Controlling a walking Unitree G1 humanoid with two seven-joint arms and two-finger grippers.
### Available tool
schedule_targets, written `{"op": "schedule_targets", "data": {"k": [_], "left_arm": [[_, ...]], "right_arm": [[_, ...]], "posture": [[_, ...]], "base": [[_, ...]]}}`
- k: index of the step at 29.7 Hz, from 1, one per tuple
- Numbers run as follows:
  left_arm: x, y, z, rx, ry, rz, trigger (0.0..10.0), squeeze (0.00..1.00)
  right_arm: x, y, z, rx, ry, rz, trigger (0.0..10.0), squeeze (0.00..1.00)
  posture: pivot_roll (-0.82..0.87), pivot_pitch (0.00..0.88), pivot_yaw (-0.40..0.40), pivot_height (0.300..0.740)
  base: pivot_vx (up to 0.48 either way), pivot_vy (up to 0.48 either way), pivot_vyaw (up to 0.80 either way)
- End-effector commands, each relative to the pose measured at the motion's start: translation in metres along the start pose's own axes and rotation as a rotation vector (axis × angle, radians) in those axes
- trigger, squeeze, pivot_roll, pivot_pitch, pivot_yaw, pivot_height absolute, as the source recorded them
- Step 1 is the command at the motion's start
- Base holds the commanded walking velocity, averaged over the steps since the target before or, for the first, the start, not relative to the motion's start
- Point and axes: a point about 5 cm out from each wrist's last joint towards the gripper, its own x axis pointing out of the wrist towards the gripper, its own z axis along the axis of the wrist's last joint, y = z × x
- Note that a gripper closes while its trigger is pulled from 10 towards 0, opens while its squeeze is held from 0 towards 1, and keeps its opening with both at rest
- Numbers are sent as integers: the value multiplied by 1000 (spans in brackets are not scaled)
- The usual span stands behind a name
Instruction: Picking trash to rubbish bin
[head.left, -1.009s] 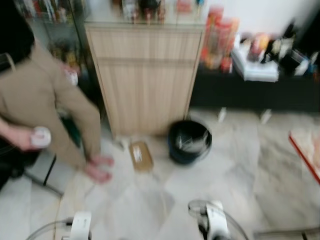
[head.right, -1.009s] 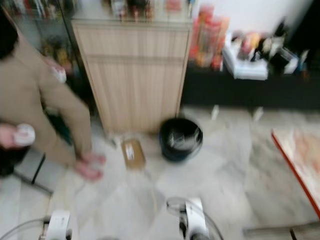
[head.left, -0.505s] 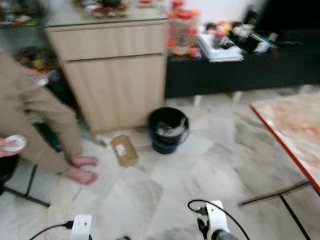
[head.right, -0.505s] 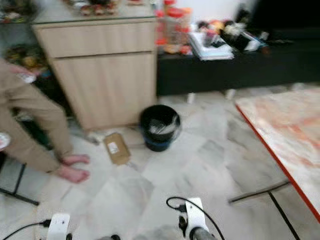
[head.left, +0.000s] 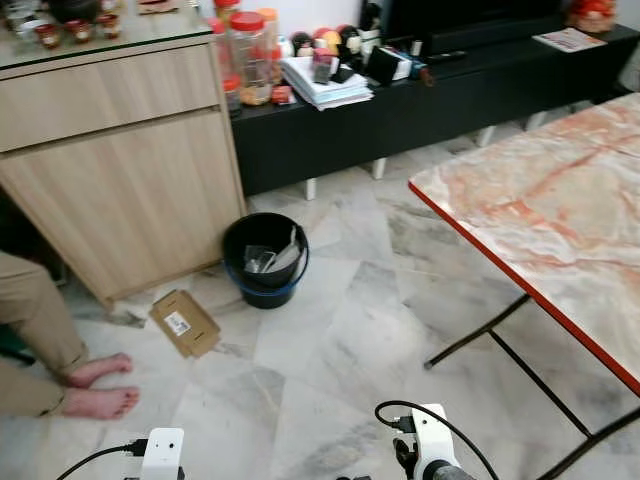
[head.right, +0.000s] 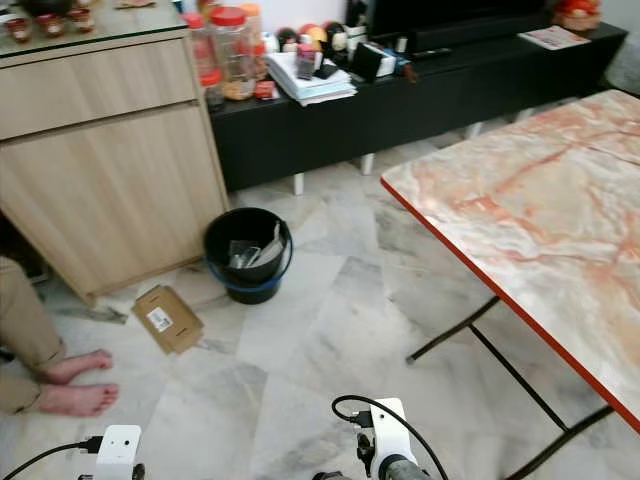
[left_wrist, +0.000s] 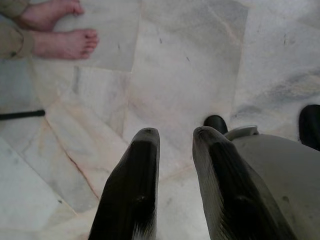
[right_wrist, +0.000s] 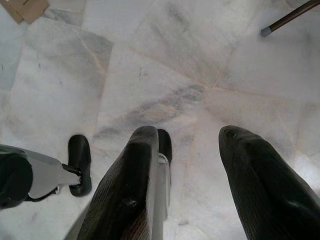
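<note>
left gripper (left_wrist: 172, 135) hangs low over the marble floor (head.left: 340, 350), fingers slightly parted, holding nothing. right gripper (right_wrist: 187, 137) likewise points down at the floor, fingers spread wider and empty. ahead, a flattened cardboard box (head.left: 184, 322) lies on the floor just beside the black rubbish bin (head.left: 265, 259), which stands before a wooden cabinet (head.left: 110, 160). a person's bare feet (head.left: 98, 386) rest to the left; a marble-topped table (head.left: 550, 210) stands to the right.
</note>
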Motion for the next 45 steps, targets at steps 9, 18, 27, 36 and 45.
{"op": "schedule_targets", "data": {"k": [9, 18, 27, 36, 45], "left_arm": [[-1, 3, -7, 93, 42, 14, 10000, 0], [-1, 3, -8, 72, 46, 17, 10000, 0], [-2, 5, -10, 81, 48, 22, 10000, 0], [-2, 4, -10, 85, 51, 25, 10000, 0], [-2, 5, -10, 94, 50, 20, 10000, 0]], "right_arm": [[0, 1, 0, 3, 5, 0, 10000, 0], [0, -1, -2, 12, 7, -9, 10000, 0], [-1, -2, -3, 25, 11, -20, 10000, 0], [0, -2, -1, 24, 7, -21, 10000, 0], [0, -2, -2, 25, 11, -20, 10000, 0]], "posture": [[109, 107, -23, 740], [109, 121, -23, 740], [117, 137, -23, 740], [117, 140, -23, 740], [117, 144, -21, 740]], "base": [[0, -190, -788], [0, 0, -788], [0, 0, -788], [0, -244, -788], [0, 0, -788]]}}
